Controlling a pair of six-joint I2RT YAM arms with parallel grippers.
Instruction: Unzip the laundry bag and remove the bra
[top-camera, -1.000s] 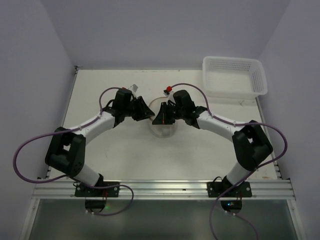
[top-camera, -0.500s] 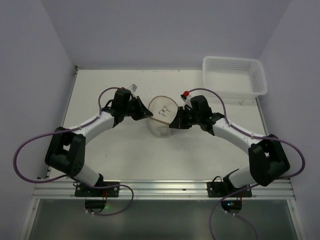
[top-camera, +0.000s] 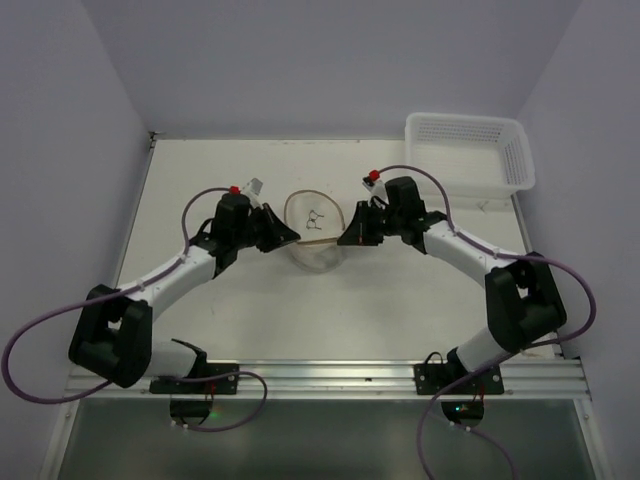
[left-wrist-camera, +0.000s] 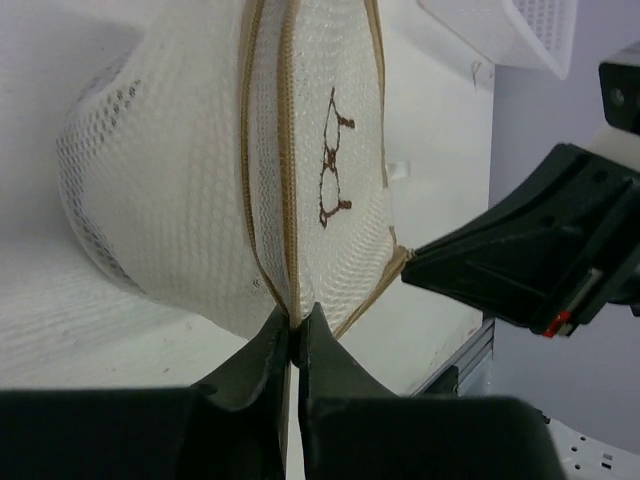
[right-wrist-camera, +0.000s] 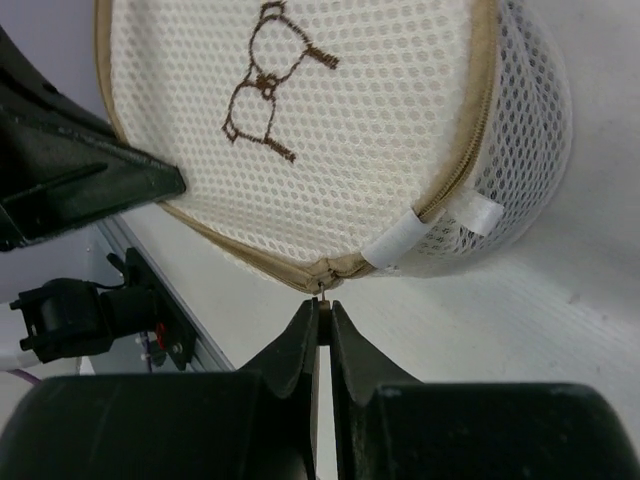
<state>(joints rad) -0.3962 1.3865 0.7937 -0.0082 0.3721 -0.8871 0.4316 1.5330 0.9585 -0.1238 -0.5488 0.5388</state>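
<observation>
Evidently unzipping: the left hand pinched the laundry bag by its tan rim, the right hand clenched the zipper pull; the next move likely called for drawing it around.

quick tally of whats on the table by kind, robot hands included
bag: 1
basket: 1
hands: 2 (left hand, right hand)
total: 4
</observation>
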